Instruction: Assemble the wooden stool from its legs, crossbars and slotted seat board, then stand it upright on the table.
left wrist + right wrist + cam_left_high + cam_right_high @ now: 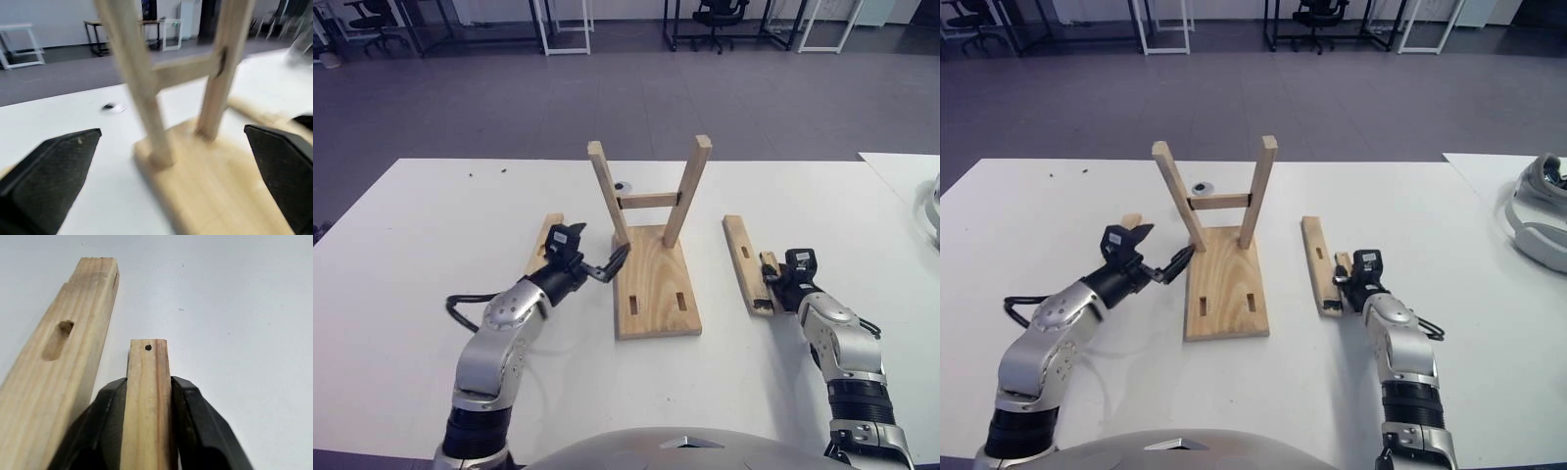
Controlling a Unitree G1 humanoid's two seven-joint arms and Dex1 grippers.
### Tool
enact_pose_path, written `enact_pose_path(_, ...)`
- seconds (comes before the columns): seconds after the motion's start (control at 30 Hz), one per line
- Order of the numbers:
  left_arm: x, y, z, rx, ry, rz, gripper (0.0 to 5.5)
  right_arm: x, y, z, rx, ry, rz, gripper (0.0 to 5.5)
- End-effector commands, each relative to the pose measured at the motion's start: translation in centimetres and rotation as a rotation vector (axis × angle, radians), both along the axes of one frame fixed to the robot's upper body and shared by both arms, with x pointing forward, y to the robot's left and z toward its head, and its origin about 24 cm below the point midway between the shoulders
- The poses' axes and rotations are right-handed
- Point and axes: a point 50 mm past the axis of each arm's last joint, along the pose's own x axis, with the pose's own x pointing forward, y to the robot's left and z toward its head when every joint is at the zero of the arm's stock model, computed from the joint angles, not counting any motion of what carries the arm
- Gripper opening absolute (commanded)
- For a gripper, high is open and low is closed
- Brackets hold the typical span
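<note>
One crossbar (146, 406) clamped inside right pincer (148, 385)

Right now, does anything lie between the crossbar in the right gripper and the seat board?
Yes. A loose leg lies flat on the table beside the crossbar, between the right gripper and the seat board. It is low, so lifting the crossbar would likely carry it over.

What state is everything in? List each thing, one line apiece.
Seat board: flat on the table, near slots empty.
Fitted legs: upright in the far slots, joined by a crossbar.
Right loose leg: lying flat.
Left loose leg: lying flat.
Loose crossbar: held beside the right loose leg.
Left tool: open, by the seat board.
Right tool: shut on the loose crossbar.
</note>
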Motion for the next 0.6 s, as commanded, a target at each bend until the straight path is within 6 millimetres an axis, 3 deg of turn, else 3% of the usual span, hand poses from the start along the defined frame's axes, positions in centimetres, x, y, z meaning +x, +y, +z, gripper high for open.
enact_pose_path(0.03, 0.8, -3.2, 5.3, -0.5, 0.004, -0.137, 5.4, 2.2, 3.0, 9.8, -0.005, -0.505, 0.268, 1.32)
enact_pose_path(0.07, 0.8, -3.9, 6.9, -0.617, 0.005, -0.207, 5.4, 1.4, 5.7, 12.2, -0.003, -0.601, 0.473, 1.32)
enact_pose_path(0.13, 0.8, -4.6, 8.8, -0.732, 0.017, -0.301, 5.4, -0.3, 9.5, 14.7, 0.02, -0.693, 0.742, 1.32)
enact_pose_path(0.23, 1.2, -4.8, 10.1, -0.82, 0.068, -0.352, 4.92, -1.7, 12.7, 16.9, 0.001, -0.788, 0.939, 1.32)
enact_pose_path(0.33, 1.1, -4.8, 10.7, -0.828, 0.098, -0.38, 4.38, -2.0, 13.7, 17.9, -0.04, -0.845, 0.98, 1.32)
enact_pose_path(0.6, 0.0, -4.6, 8.9, -0.82, 0.182, -0.343, 3.12, -2.1, 14.2, 18.8, -0.095, -0.909, 0.965, 1.32)
